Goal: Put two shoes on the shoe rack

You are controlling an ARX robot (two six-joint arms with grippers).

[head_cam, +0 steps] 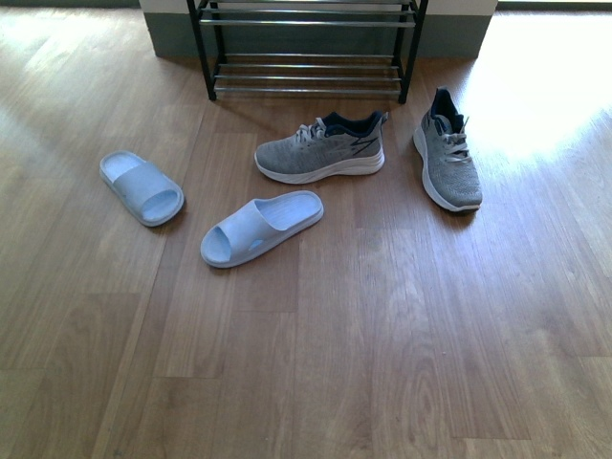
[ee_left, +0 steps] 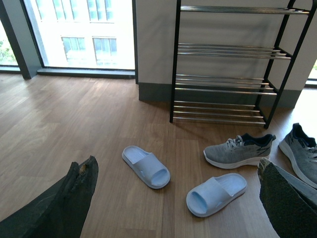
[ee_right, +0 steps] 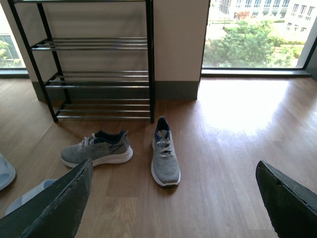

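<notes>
Two grey knit sneakers with white soles lie on the wooden floor in front of the shoe rack (head_cam: pixel 306 67). One shoe (head_cam: pixel 321 148) lies sideways, toe to the left; the other shoe (head_cam: pixel 448 161) points toe toward me, to its right. The rack's chrome shelves (ee_left: pixel 225 49) hold nothing. In the front view no arm shows. My left gripper (ee_left: pixel 178 208) is open, well back from the slippers. My right gripper (ee_right: pixel 173 206) is open too, well back from the shoes (ee_right: pixel 165 152) (ee_right: pixel 97 147).
Two pale blue slide slippers (head_cam: pixel 142 187) (head_cam: pixel 261 227) lie on the floor to the left of the sneakers. The rack stands against a wall pillar (ee_left: pixel 158 49) between floor-to-ceiling windows. Sunlight glares on the floor (head_cam: pixel 545 86) at the right.
</notes>
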